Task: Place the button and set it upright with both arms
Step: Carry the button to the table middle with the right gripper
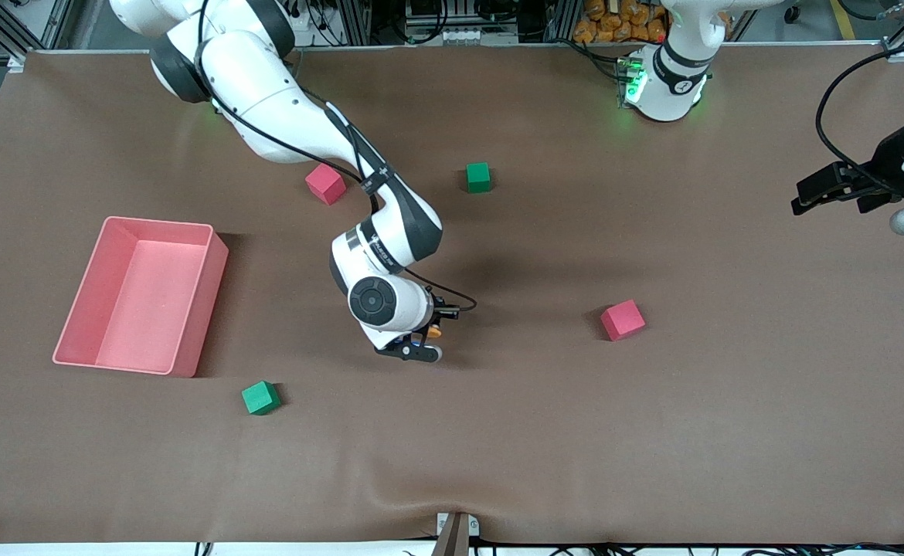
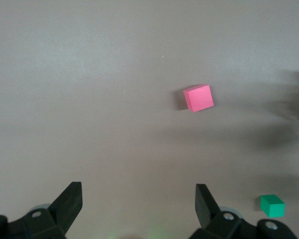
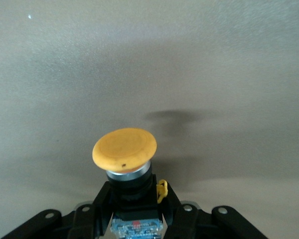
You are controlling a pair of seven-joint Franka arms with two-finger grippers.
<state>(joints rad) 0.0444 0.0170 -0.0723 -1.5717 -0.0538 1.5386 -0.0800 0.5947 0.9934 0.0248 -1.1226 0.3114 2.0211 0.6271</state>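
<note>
Holding status: my right claw (image 1: 423, 343) is clamped on the button (image 1: 435, 331), low over the bare middle of the worktop (image 1: 653, 432), between the green cube near the front camera and the red cube toward the left arm's end.
Pink bin (image 1: 143, 293): toward the right arm's end of the worktop; nothing visible in it.
Button pose: from the right wrist camera, the orange cap (image 3: 124, 149) points away from my wrist, and my fingers (image 3: 100, 199) clamp the black body (image 3: 128, 181) below it. I judge it not yet set down.
Left claw (image 1: 834, 193): fingers spread wide, nothing between them; this arm waits over the worktop's edge at its own end. Its wrist camera looks down on a red cube (image 2: 198, 97) and a green cube (image 2: 272, 205).
Risk 1: the wide cap on a narrow body looks top-heavy. Released tilted, it would likely roll or tip onto the cap rim.
Risk 2: my grip is short on the body, so pressing down on the worktop could twist the button out.
Risk 3: the left claw is well apart, and a late or off-line approach could knock the button over.
Count, buttons: one.
Count, red cubes: two (image 1: 325, 184) (image 1: 623, 320).
Count, green cubes: two (image 1: 260, 398) (image 1: 478, 177).
Count, bins: one.
Count, arms: two.
</note>
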